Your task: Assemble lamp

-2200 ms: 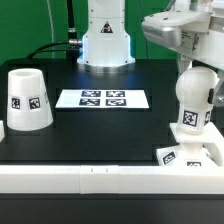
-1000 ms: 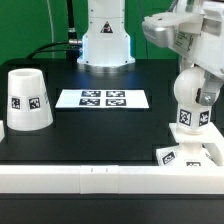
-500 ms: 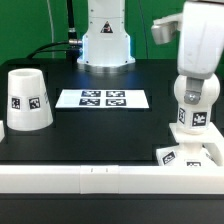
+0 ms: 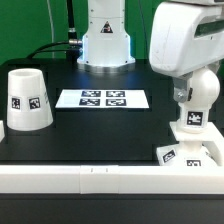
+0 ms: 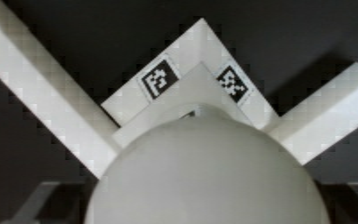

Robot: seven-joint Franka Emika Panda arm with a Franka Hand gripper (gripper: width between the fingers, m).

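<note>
The bulb (image 4: 197, 104) stands upright on the square base (image 4: 190, 152) at the exterior view's right, by the front rail. My gripper (image 4: 188, 92) comes down over it from above and is shut on the bulb's round head; the hand hides the top. In the wrist view the bulb (image 5: 202, 170) fills the space between my dark fingers (image 5: 48, 200), with the tagged corner of the base (image 5: 194, 80) beyond it. The tapered shade (image 4: 28, 98) stands alone at the exterior view's left.
The marker board (image 4: 103, 98) lies flat mid-table. The robot's base column (image 4: 105, 40) stands at the back. A white rail (image 4: 90, 178) runs along the front edge.
My wrist has turned about the bulb and the hand has stayed in place, over the bulb's head. The bulb's tag has turned with it. The shade has not moved.
</note>
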